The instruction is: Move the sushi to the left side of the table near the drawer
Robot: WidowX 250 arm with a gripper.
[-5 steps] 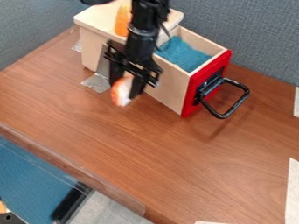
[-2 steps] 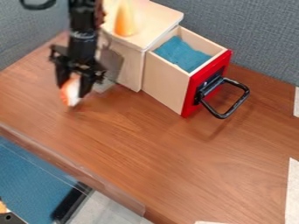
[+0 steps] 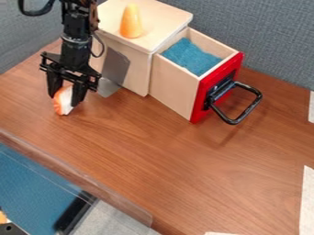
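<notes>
Pinching one sushi [image 3: 63,101] between one gripper's [image 3: 64,98] fingers, near one open drawer [image 3: 175,87] and one orange cone [image 3: 131,23]. Looks orange on one side, white on the drawer-facing side.

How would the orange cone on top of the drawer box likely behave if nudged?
The cone looks smooth and stiff, so it would probably keep its shape. Standing upright, taller than wide, it might tip, then roll, given its round sides.
</notes>
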